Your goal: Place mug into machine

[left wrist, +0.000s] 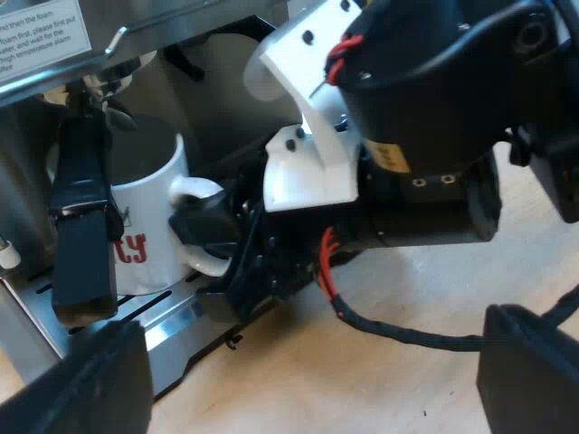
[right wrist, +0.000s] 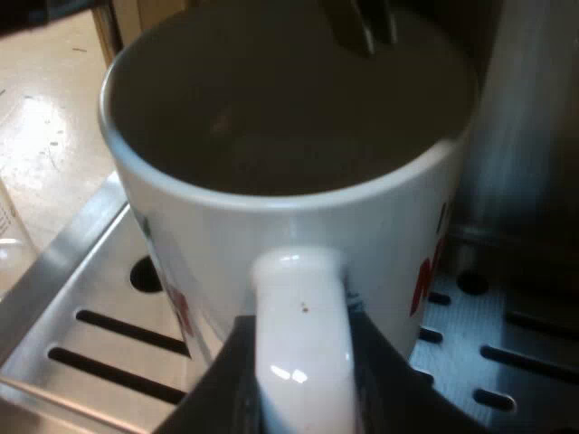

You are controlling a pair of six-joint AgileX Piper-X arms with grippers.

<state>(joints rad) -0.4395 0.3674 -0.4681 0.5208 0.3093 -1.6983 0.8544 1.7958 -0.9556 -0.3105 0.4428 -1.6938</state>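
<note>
Mug (right wrist: pixel 271 226) seems seated on drip tray (right wrist: pixel 81 289); right gripper (right wrist: pixel 303 384) pinches handle (right wrist: pixel 298 298); left gripper (left wrist: pixel 308 375) wide, empty. Loosen slowly, withdraw level.

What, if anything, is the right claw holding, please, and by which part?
The right claw grips the white mug by its handle.

White mug (right wrist: pixel 271 226) (red lettering), upright on slotted metal drip tray (right wrist: pixel 81 271) of espresso machine (left wrist: pixel 45 36), empty inside
</note>
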